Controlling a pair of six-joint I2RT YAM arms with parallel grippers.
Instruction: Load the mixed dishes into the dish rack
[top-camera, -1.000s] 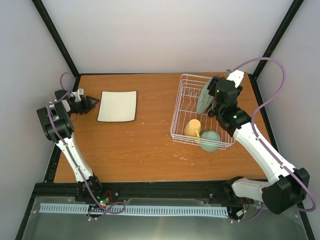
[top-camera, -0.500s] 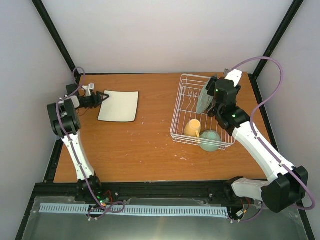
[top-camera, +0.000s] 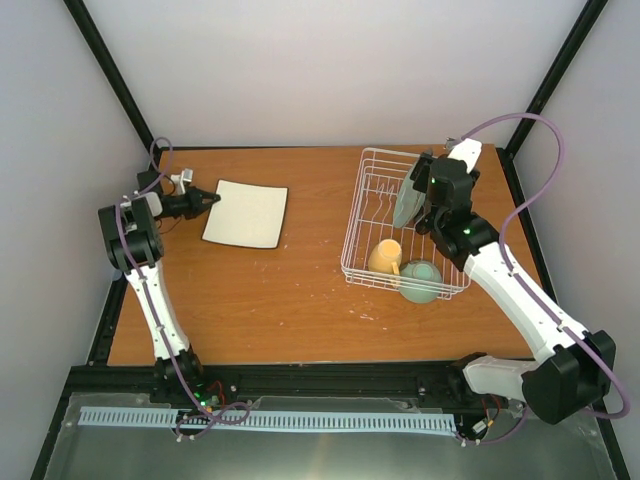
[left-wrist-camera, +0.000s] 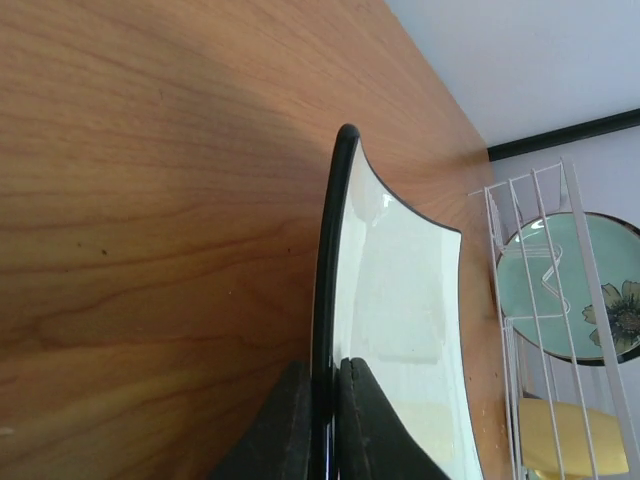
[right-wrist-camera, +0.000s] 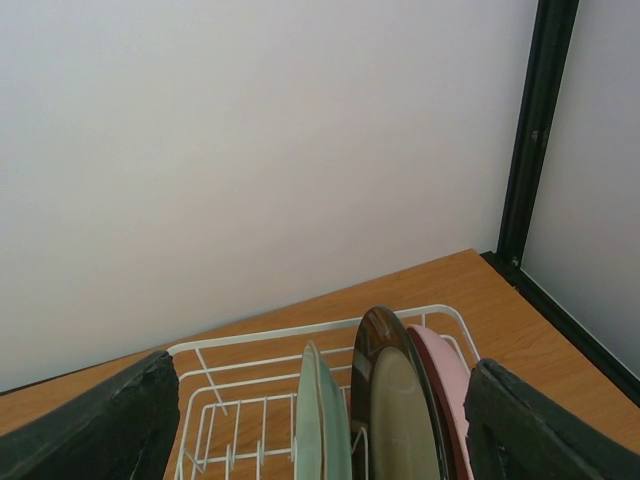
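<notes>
The white square plate lies on the table at the back left. My left gripper is shut on the plate's left edge. In the left wrist view the left gripper pinches the dark rim of the plate. The dish rack stands at the right. It holds the mint-green plate, the pale yellow mug and the mint-green bowl. My right gripper hangs open above the upright mint-green plate, black-rimmed plate and pink plate, touching none.
The rack's white wires show beyond the square plate, with the flower-marked plate and the mug behind them. Black frame posts stand at the table's back corners. Pale walls close in the back and sides.
My left gripper has swung right to the square plate and shut on its left edge. The plate has shifted slightly right and turned a little. The right arm has barely moved.
</notes>
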